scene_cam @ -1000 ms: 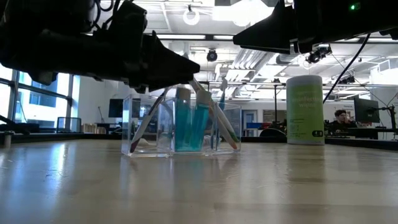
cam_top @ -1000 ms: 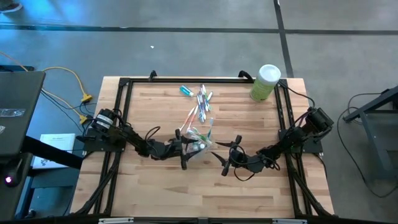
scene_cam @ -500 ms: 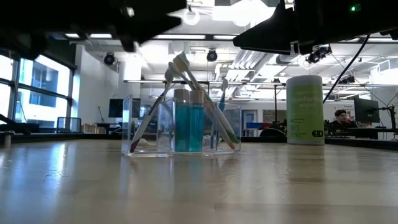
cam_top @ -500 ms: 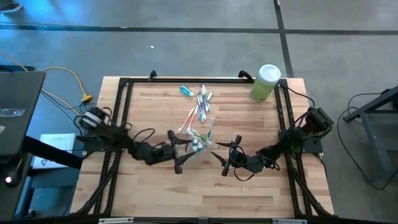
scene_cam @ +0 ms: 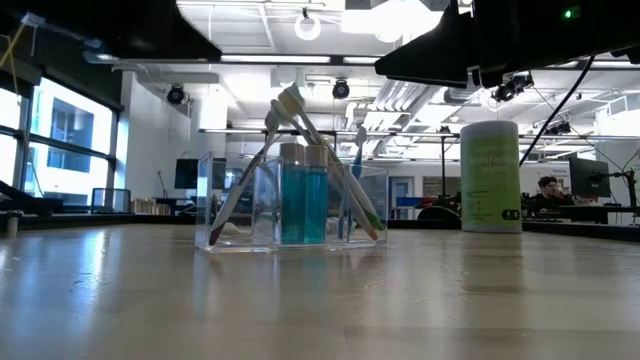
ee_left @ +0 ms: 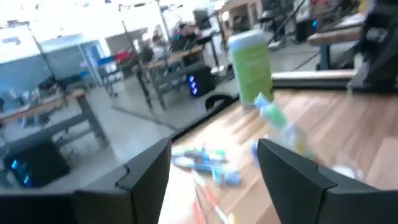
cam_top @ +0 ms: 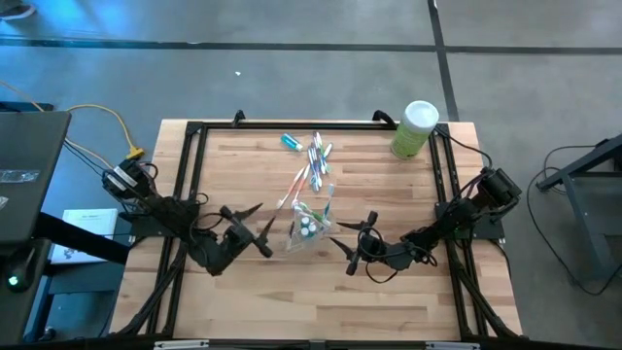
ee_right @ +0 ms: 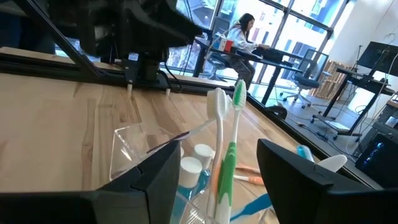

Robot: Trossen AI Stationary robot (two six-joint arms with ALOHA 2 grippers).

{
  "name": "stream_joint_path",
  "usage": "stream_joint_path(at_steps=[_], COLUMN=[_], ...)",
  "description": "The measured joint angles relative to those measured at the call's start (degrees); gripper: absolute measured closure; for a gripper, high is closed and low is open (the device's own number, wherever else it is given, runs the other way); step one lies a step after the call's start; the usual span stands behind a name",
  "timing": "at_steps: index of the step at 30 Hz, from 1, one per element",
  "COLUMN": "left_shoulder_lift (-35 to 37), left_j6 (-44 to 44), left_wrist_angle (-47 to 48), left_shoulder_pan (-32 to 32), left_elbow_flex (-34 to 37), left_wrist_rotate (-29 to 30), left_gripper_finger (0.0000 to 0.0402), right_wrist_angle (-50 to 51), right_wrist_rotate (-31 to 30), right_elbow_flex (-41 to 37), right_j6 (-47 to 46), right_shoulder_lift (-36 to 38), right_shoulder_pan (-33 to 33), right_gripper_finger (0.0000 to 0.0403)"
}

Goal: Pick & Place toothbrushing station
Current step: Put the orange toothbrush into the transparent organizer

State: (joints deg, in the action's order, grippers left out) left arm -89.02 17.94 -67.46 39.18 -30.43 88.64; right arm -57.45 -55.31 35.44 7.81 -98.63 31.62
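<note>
L gripper (cam_top: 248,226) clear of clear cup (cam_top: 309,227); fingers wide apart, empty.
R gripper (cam_top: 355,245) just on cup's other side, fingers spread, holding nothing. Cup holds toothpaste tubes (scene_cam: 303,205) & leaning toothbrushes (scene_cam: 325,165). More brushes (cam_top: 313,160) lie beyond cup, toward green canister (cam_top: 415,128). Risk: either arm clips leaning brushes, tips cup. Loose brush count hard to make out.

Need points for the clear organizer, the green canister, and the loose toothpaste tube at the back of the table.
clear organizer (scene_cam: 235,215), low view, on its left front wall.
green canister (scene_cam: 490,180), low view, on the middle of its body.
loose toothpaste tube (cam_top: 290,142), high view, on the middle of the tube.
</note>
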Motion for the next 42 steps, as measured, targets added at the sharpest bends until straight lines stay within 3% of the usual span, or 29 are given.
stream_joint_path(at_steps=[4, 10, 15, 22, 25, 29, 31, 37, 42], left_shoulder_lift=[-0.3, -0.3, -0.3, -0.3, -0.3, -0.3, -0.3, -0.3, -0.3], left_j6=[-8.2, -3.7, -15.3, 5.2, 5.4, -3.3, -9.2, -22.6, -29.5], left_wrist_angle=[3.4, 3.3, 3.3, 3.6, 3.5, 2.9, 1.4, -1.5, 3.7], left_shoulder_pan=[-1.2, -5.8, -7.7, -6.8, -5.5, -5.4, -6.0, -12.1, -21.7], left_elbow_flex=[0.0, 0.0, 0.0, 0.9, 3.5, 10.8, 15.3, 23.4, 23.8], left_wrist_rotate=[1.0, 0.7, 0.4, 1.3, 1.3, 0.8, -3.2, -34.0, -47.4], left_gripper_finger=[0.0168, 0.0168, 0.0168, 0.0168, 0.0168, 0.0168, 0.0168, 0.0168, 0.0168], right_wrist_angle=[-0.1, 0.0, 0.0, 0.2, 0.2, 0.2, 0.2, 0.2, 0.2], right_wrist_rotate=[0.0, 0.0, 0.0, 0.0, 0.0, 0.0, 0.0, 0.0, 0.4], right_elbow_flex=[0.0, 0.0, 0.0, 0.0, 0.0, 0.0, 0.0, 0.0, 0.0], right_j6=[0.0, 0.0, 0.0, 0.0, 0.0, 0.0, 0.0, 0.0, -0.5], right_shoulder_lift=[0.0, 0.0, 0.0, 0.0, 0.0, 0.0, 0.0, 0.0, 0.0], right_shoulder_pan=[0.0, 0.0, 0.0, 0.0, 0.0, 0.0, 0.0, -0.4, -1.0], right_gripper_finger=[0.0198, 0.0198, 0.0198, 0.0198, 0.0198, 0.0198, 0.0198, 0.0198, 0.0198])
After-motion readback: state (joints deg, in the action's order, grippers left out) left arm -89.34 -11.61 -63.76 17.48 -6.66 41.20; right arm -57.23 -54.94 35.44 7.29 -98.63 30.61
